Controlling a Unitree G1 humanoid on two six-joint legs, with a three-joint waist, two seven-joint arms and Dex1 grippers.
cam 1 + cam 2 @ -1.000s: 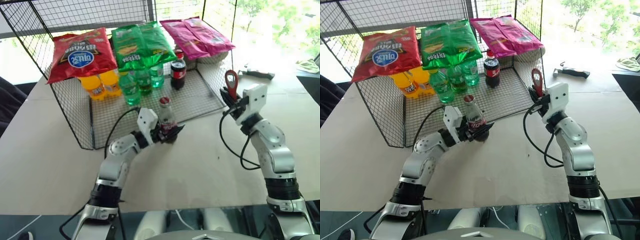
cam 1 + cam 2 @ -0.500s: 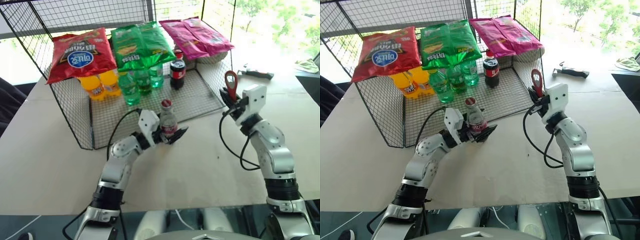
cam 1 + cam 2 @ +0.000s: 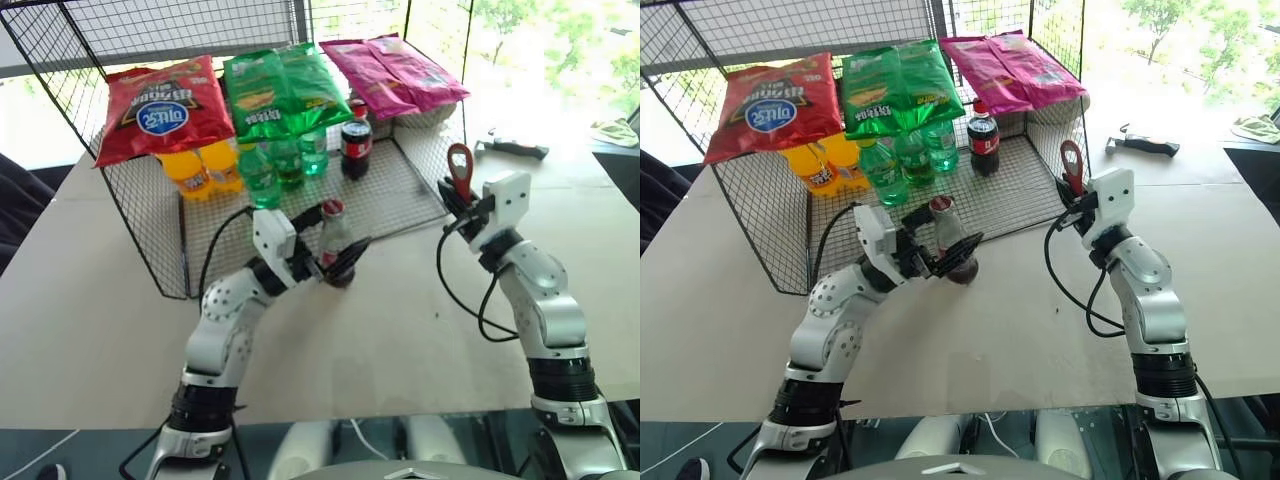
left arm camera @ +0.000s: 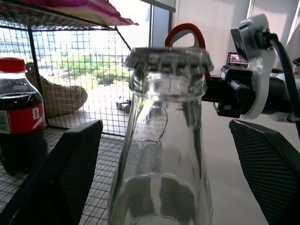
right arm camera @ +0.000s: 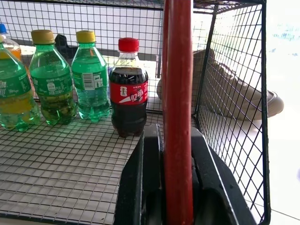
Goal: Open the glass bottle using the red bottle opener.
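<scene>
The glass bottle stands upright on the worktop, just in front of the front edge of the wire rack's mesh floor. Its crown cap is in place, so the opening step is not yet done. Judged from its build, the bottle is rigid, smooth and breakable, with most of its weight low in the dark drink; it is likely to slip under a light hold and to tip if levered at the top without support. The best place to hold it is the labelled body below the neck, leaving the cap and neck free for the tool.

The left gripper brackets the bottle with its jaws released, one finger on each side and clear of the glass in the left wrist view. The bottle is therefore unsupported.

The red bottle opener is thin, flat and stiff. It is clenched at its shank in the jaws of the right gripper, ring head upward, well apart from the bottle towards the worktop's right edge.

Inside the rack stand a red-capped plastic cola bottle and green plastic bottles.
</scene>
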